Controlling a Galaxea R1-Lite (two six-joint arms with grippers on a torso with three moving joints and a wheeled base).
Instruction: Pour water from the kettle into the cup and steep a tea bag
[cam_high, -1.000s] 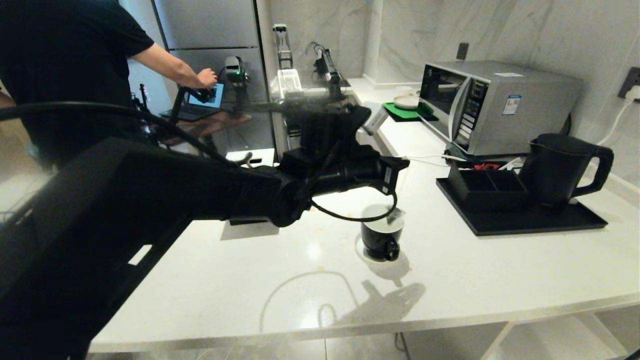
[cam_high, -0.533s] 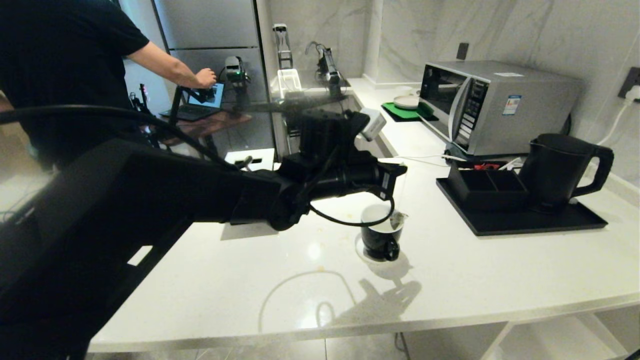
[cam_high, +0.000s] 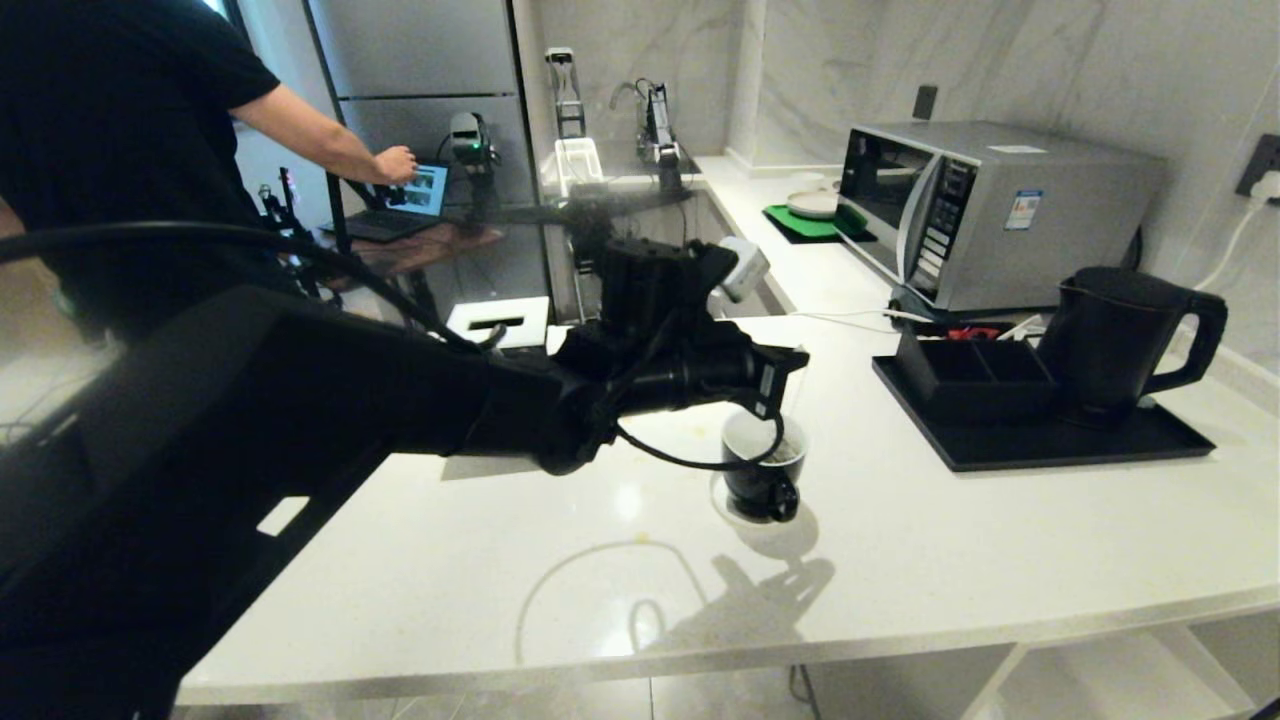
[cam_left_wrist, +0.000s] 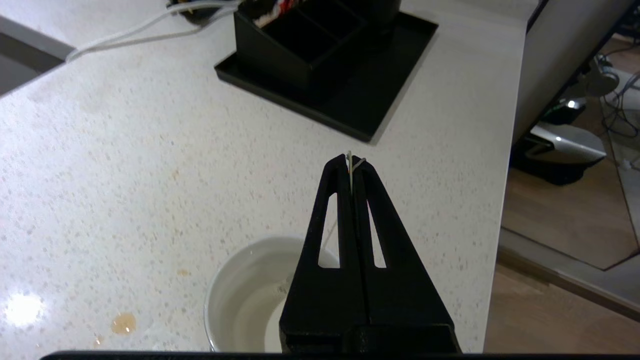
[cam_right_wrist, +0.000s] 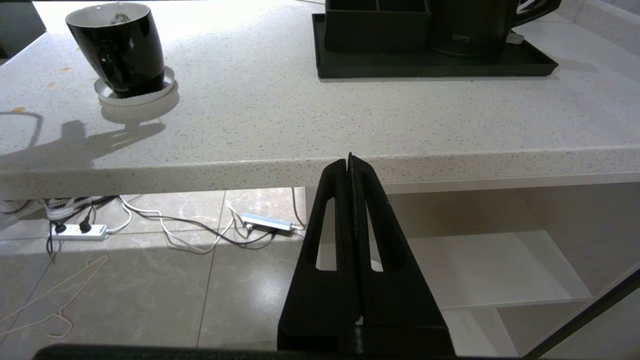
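The left claw (cam_left_wrist: 351, 162) hangs over the black cup (cam_high: 762, 470) near the middle of the white counter (cam_high: 950, 540), clenched on the thin pale string (cam_left_wrist: 349, 167) of the tea bag (cam_right_wrist: 119, 19), which sits inside the cup. The black kettle (cam_high: 1120, 340) stands on a black tray (cam_high: 1050, 440) at the cup's two o'clock. The right claw (cam_right_wrist: 351, 162), clamped with nothing in it, waits out past the counter edge.

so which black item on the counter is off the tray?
The cup: it stands alone on its white saucer. The kettle and the compartment box sit on the tray.
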